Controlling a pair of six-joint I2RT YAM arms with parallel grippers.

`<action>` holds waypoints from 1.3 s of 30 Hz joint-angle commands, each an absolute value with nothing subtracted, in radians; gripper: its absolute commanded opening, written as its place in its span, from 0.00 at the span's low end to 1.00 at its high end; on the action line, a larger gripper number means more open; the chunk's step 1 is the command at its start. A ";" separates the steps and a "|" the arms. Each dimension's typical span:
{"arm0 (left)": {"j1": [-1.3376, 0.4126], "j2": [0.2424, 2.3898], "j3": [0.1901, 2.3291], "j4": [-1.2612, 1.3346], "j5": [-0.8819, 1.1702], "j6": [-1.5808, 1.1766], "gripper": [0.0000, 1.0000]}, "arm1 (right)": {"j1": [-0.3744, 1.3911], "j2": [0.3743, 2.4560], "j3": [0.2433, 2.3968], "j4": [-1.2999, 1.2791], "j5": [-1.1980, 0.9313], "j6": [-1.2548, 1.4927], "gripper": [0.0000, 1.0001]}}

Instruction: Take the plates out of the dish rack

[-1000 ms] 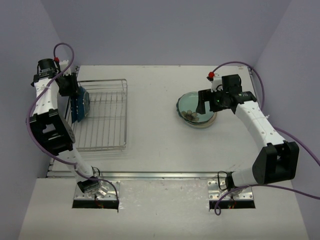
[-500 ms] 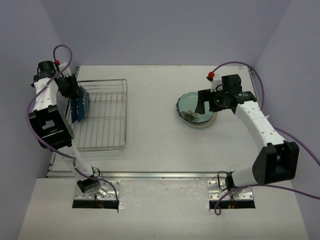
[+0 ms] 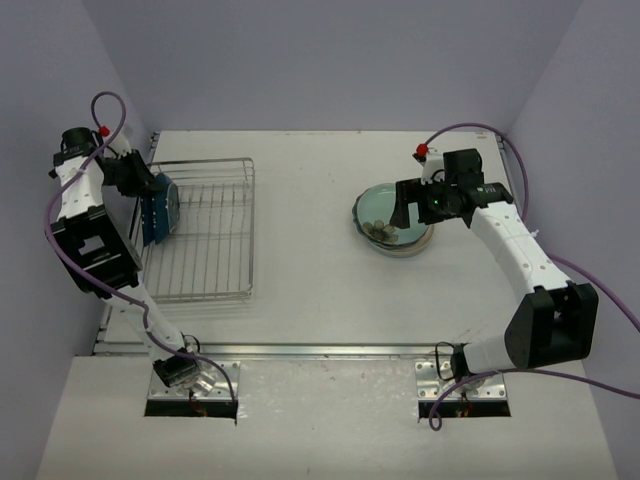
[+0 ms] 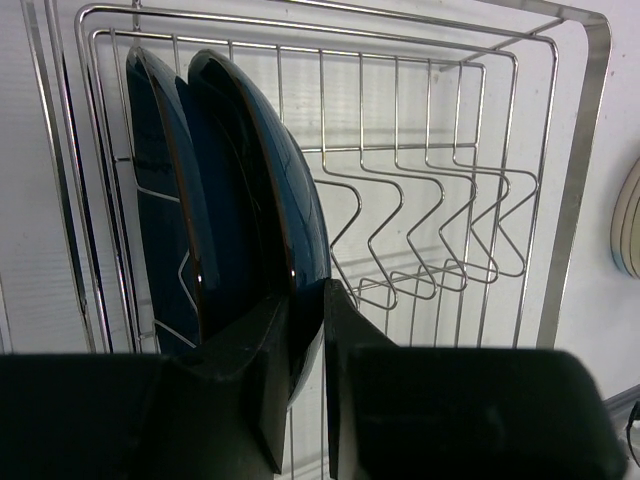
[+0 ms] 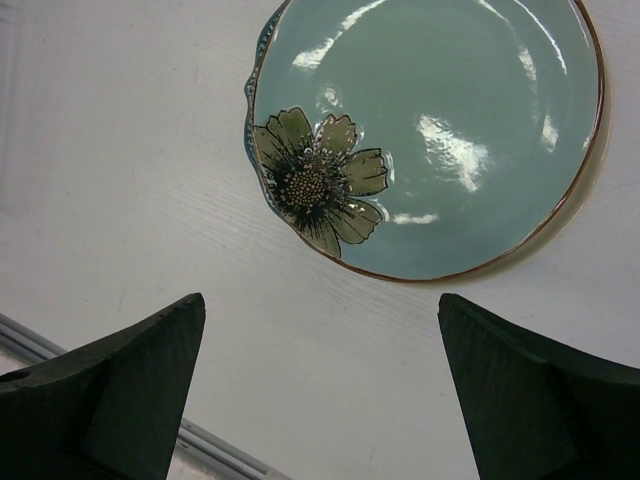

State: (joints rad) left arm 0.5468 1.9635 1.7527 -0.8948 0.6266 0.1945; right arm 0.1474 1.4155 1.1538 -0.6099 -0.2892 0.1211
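The job is looking about half done. Two dark navy blue round plates (image 4: 165,220) are standing on their edges, side by side, at one end of the silver metal wire dish rack (image 4: 575,150), and all the other slots in the rack are sitting bare. The left gripper (image 4: 305,335) is reaching in at that end. Its two black fingers are squeezing close together with the rim of the navy plate nearer the bare slots (image 4: 275,190) between them, so it is looking like it is holding that plate, which is not lifted out yet. Well apart from the rack, on the other side of the white table (image 3: 310,300), a pale blue-green round plate with a painted flower (image 5: 450,130) is lying flat. It is resting on top of a cream plate (image 5: 597,160) that is peeking out from under it, and I cannot tell if more are hiding in that pile. The right gripper (image 5: 325,400) is hanging over the pile with its fingers spread wide and nothing in them. So the two navy plates are what is left to take out and carry over
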 commanded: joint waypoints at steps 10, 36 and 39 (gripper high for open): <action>0.600 1.947 1.914 -0.981 0.806 0.187 0.00 | 0.153 1.397 1.194 -0.597 -0.306 0.133 0.99; 0.577 1.907 2.086 -1.039 1.062 0.108 0.00 | 0.153 1.411 1.243 -0.609 -0.335 0.150 0.99; 0.577 1.925 2.071 -1.034 1.147 0.089 0.00 | 0.153 1.401 1.233 -0.611 -0.321 0.141 0.99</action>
State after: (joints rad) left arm 0.5812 2.0235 1.9785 -1.1057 0.8309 0.1555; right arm 0.1474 1.4155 1.2022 -0.6227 -0.3222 0.1390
